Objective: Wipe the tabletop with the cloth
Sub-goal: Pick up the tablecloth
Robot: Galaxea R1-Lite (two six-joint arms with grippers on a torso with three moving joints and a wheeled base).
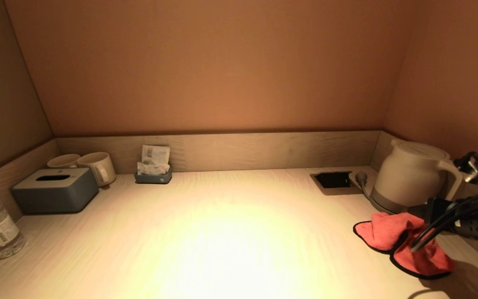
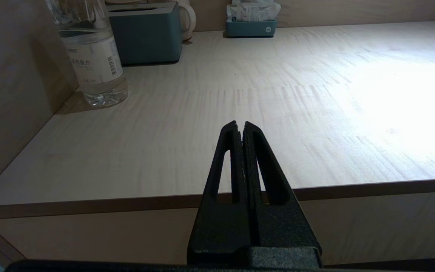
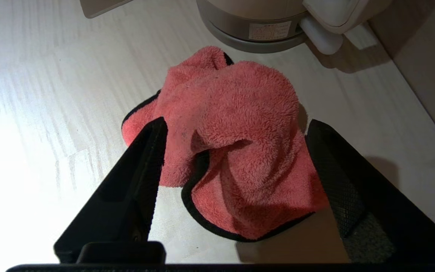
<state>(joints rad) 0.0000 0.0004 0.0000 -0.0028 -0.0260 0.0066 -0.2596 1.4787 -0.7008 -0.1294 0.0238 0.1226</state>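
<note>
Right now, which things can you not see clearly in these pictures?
- Right gripper: head view, its fingertips hidden by the arm and cables.
- Cloth: head view, middle covered by the arm.
- Kettle: right wrist view, top cut off by the edge.
- Bottle label: left wrist view, print too small.

We see left claw [image 2: 240,126] closed, fingers pressed together, off tabletop [image 2: 217,124] front edge. Bottle [image 2: 91,53] by left wall; box [image 2: 145,32], mug [image 2: 187,19], tray [image 2: 251,23] at back.

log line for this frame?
right tool: open, straddling cloth | cloth: on tabletop, ungripped | left tool: shut, parked
</note>
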